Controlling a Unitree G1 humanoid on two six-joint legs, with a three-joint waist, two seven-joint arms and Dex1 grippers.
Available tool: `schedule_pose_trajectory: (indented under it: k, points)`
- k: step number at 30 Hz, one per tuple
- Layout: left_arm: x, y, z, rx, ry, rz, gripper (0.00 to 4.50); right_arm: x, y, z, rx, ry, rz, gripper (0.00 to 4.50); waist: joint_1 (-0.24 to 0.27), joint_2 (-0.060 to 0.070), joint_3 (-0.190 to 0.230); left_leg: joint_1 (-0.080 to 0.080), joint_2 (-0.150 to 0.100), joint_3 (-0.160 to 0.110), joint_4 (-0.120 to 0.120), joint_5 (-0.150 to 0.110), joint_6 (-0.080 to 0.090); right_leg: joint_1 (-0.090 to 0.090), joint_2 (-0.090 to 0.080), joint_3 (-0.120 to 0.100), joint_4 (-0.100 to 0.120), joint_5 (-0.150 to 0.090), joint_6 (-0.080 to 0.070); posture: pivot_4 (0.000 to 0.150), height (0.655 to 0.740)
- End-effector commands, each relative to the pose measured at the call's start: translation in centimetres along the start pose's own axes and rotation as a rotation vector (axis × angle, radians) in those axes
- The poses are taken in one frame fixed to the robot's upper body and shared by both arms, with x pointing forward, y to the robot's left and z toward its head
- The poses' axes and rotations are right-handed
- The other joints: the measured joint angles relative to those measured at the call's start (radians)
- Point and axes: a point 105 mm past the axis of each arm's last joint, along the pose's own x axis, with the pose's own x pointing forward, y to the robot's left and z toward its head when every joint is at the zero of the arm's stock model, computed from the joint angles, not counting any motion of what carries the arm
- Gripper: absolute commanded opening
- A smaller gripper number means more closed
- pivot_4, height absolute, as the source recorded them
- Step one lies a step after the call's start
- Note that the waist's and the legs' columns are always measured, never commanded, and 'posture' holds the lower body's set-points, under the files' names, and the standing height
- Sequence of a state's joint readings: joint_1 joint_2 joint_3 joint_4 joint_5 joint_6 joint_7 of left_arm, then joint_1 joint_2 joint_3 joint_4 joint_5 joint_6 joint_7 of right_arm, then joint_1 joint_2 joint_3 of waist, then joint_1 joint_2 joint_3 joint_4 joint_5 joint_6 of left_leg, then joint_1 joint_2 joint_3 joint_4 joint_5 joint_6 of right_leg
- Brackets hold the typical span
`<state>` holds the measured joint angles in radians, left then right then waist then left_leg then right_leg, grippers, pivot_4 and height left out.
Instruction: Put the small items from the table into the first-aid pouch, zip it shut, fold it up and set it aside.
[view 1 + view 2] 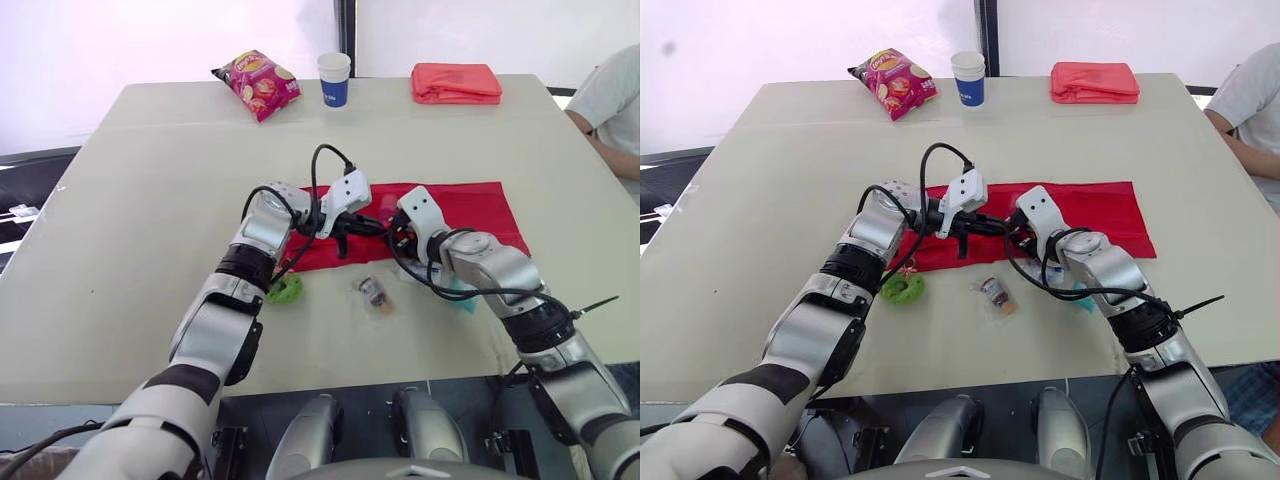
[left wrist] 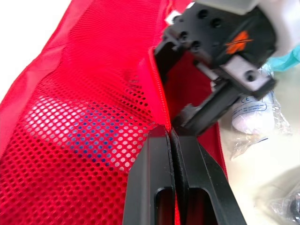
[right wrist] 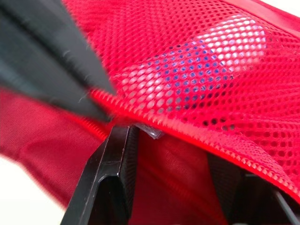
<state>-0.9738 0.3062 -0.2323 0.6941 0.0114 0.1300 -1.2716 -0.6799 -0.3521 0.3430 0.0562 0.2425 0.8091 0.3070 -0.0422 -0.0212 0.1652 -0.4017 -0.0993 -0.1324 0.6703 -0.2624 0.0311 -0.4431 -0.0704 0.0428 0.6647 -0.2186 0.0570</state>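
Note:
The red first-aid pouch [image 1: 468,208] lies flat at the table's centre. In the left wrist view my left gripper [image 2: 172,137] is shut on the zipper edge of its mesh pocket [image 2: 93,84]. My right gripper [image 1: 396,238] faces it closely. Its fingers [image 3: 112,173] stand apart at the pocket's opening, one under the mesh. A white and blue item [image 3: 206,61] shows through the mesh. On the table in front of the pouch lie a green item [image 1: 284,289], a clear packet [image 1: 375,293] and a teal packet [image 1: 462,295].
At the table's far side lie a crisps bag [image 1: 257,84], a paper cup [image 1: 334,78] and a folded red cloth [image 1: 456,82]. A person's arm [image 1: 612,105] shows at the right edge. A white packet [image 2: 253,115] lies beside the pouch.

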Motion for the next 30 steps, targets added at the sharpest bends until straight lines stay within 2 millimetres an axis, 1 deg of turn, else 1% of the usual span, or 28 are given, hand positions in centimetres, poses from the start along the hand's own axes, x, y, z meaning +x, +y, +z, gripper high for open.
schedule_pose_trajectory:
  k: [1, 3, 5, 7, 8, 11, 12, 13, 14, 16, 18, 19, 23, 25, 28, 30]
  points:
    - [-0.3, 0.0, 0.5, 0.032, -0.009, 0.000, 0.00, -0.9, -1.3, 1.4, -0.052, -0.060, -0.038, 2.17, 0.000, 0.000, 0.000, 0.000, 0.000, 0.000, 0.000, 0.000, 0.000, 0.000, 0.000, 0.000, 0.000, 0.000, 0.000, 0.150, 0.7400]
    - [-0.3, 0.3, 0.4, 0.031, -0.006, 0.012, 0.00, -2.1, -0.4, 1.8, -0.045, -0.093, 0.042, 2.17, 0.000, 0.000, 0.000, 0.000, 0.000, 0.000, 0.000, 0.000, 0.000, 0.000, 0.000, 0.000, 0.000, 0.000, 0.000, 0.150, 0.7400]
    - [-0.3, 0.6, 0.3, 0.030, -0.004, 0.023, 0.00, -4.1, 1.0, 2.3, -0.014, -0.132, 0.168, 2.17, 0.004, 0.000, 0.000, 0.000, 0.000, 0.000, 0.000, 0.000, 0.000, 0.000, 0.000, 0.000, 0.000, 0.000, 0.000, 0.150, 0.7400]
    - [-0.3, 0.8, 0.3, 0.031, -0.002, 0.029, 0.00, -6.3, 1.6, 2.9, -0.005, -0.183, 0.245, 2.17, 0.003, 0.000, 0.000, -0.001, 0.000, 0.000, 0.000, 0.000, 0.000, 0.000, 0.000, -0.001, -0.001, 0.000, 0.000, 0.150, 0.7400]
    - [-0.3, 0.8, 0.3, 0.032, -0.002, 0.029, 0.00, -7.0, 1.7, 3.0, -0.005, -0.196, 0.261, 2.17, 0.003, 0.000, 0.000, -0.001, 0.000, -0.001, 0.000, 0.000, 0.000, 0.000, 0.000, -0.001, -0.001, 0.000, 0.000, 0.150, 0.7400]
    - [-0.5, 1.1, 0.0, 0.044, 0.009, 0.038, 0.00, -12.1, -0.3, 4.1, -0.064, -0.348, 0.205, 2.17, 0.004, 0.000, 0.000, -0.001, 0.000, -0.001, 0.000, 0.000, 0.000, 0.000, 0.000, -0.001, -0.001, 0.000, 0.000, 0.150, 0.7400]
    - [-0.6, 1.2, 0.0, 0.048, 0.013, 0.040, 0.00, -13.4, -0.4, 4.2, -0.080, -0.381, 0.213, 2.17, 0.015, 0.000, 0.000, -0.001, 0.000, -0.001, 0.000, 0.000, 0.000, 0.000, 0.000, -0.001, -0.001, 0.000, 0.000, 0.150, 0.7400]
    - [-0.8, 1.3, -0.2, 0.057, 0.019, 0.042, 0.00, -14.9, -0.7, 4.0, -0.094, -0.383, 0.224, 2.17, 0.012, 0.000, 0.000, -0.002, 0.000, -0.002, 0.000, 0.000, 0.000, 0.000, 0.000, -0.003, -0.002, 0.000, 0.000, 0.150, 0.7400]
    - [-0.9, 1.4, -0.3, 0.066, 0.026, 0.043, 0.00, -16.3, -1.0, 3.8, -0.103, -0.386, 0.234, 2.47, 0.011, 0.000, 0.000, -0.002, 0.000, -0.001, 0.000, 0.000, 0.000, 0.000, 0.000, -0.002, -0.002, 0.000, 0.000, 0.150, 0.7400]
    - [-1.2, 1.6, -0.5, 0.093, 0.045, 0.048, 0.00, -19.1, -1.5, 2.6, -0.162, -0.320, 0.248, 2.97, 0.022, 0.000, 0.000, -0.001, -0.001, 0.000, 0.001, 0.000, 0.000, 0.001, -0.001, -0.001, -0.001, 0.000, 0.000, 0.150, 0.7400]
    - [-1.5, 1.8, -0.8, 0.115, 0.059, 0.049, 0.00, -21.6, -1.5, 1.4, -0.207, -0.246, 0.270, 3.85, 0.028, 0.000, 0.000, 0.000, 0.000, 0.000, 0.001, 0.000, 0.001, 0.003, 0.000, -0.001, -0.002, 0.000, 0.000, 0.150, 0.7400]
    - [-1.7, 1.9, -0.9, 0.124, 0.063, 0.048, 0.00, -22.6, -1.5, 1.2, -0.221, -0.229, 0.273, 4.42, 0.026, 0.000, 0.000, 0.002, 0.000, 0.000, 0.000, -0.001, 0.001, 0.004, 0.001, -0.002, -0.002, 0.000, 0.000, 0.150, 0.7400]
    - [-2.1, 2.1, -0.8, 0.129, 0.048, 0.045, 0.00, -25.8, -2.6, 1.2, -0.220, -0.213, 0.200, 4.42, 0.028, 0.000, 0.001, 0.005, 0.001, 0.001, 0.000, -0.003, 0.005, 0.007, 0.001, -0.002, -0.002, 0.000, 0.001, 0.150, 0.7400]
    - [-2.2, 2.2, -0.8, 0.130, 0.044, 0.046, 0.00, -27.2, -2.9, 0.7, -0.205, -0.192, 0.161, 4.42, 0.031, 0.000, 0.001, 0.006, 0.001, 0.000, 0.001, -0.003, 0.005, 0.008, 0.001, -0.002, -0.002, 0.000, 0.001, 0.150, 0.7400]
    - [-2.5, 2.3, -0.8, 0.128, 0.035, 0.044, 0.00, -29.0, -3.4, 0.0, -0.190, -0.160, 0.102, 4.42, 0.035, -0.001, 0.001, 0.005, 0.001, 0.000, 0.001, -0.003, 0.005, 0.009, 0.000, -0.003, -0.003, 0.000, 0.001, 0.150, 0.7400]
    - [-2.5, 2.1, -0.7, 0.131, 0.019, 0.035, 0.00, -29.6, -3.2, -0.6, -0.170, -0.141, 0.088, 4.42, 0.035, -0.001, 0.001, 0.005, 0.001, 0.000, 0.001, -0.003, 0.005, 0.009, 0.000, -0.003, -0.003, 0.000, 0.001, 0.150, 0.7400]
